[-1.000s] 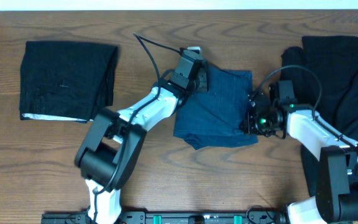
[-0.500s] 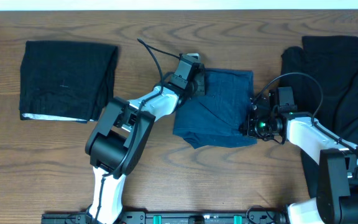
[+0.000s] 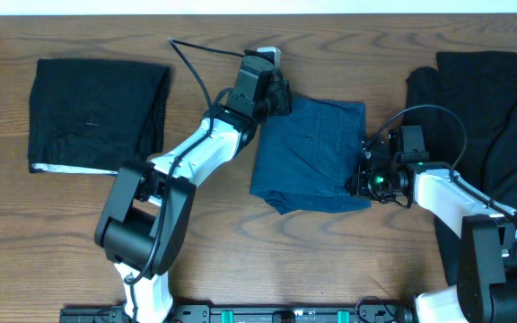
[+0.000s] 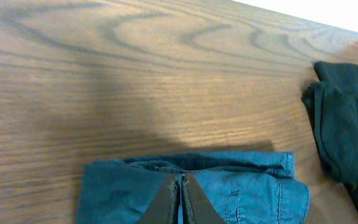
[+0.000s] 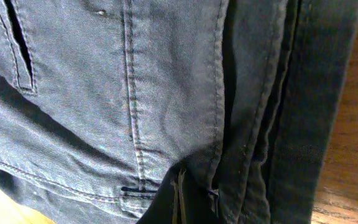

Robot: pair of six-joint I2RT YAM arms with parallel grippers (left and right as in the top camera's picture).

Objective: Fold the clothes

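You had the folded blue denim garment (image 3: 312, 152) lying flat at the middle of the wooden worktop (image 3: 240, 260), with its stitched seams and a slit pocket facing up.

Your left arm (image 3: 200, 148) reached across to the garment's far left corner, and the left jaws sat over that corner. In the left wrist view its fingers (image 4: 165, 205) were drawn together with only a thin line between them, and blue cloth showed through that line. I could not tell whether any denim was caught there. Beyond the tips, the garment's folded far edge lay straight across the wood.

Your right arm (image 3: 438, 184) came in from the other side, with the right jaws at the garment's right edge, near its lower corner. In the right wrist view those fingers (image 5: 163, 211) were also closed to a narrow slit, and they were down against the stacked layers of the denim edge beside a seam. The view was too close to show whether they pinched the cloth or only pressed on it.

A folded black garment (image 3: 97, 112) lay well apart at the left of the worktop. A loose heap of black clothes (image 3: 492, 99) lay at the right, behind the right arm and apart from the denim.
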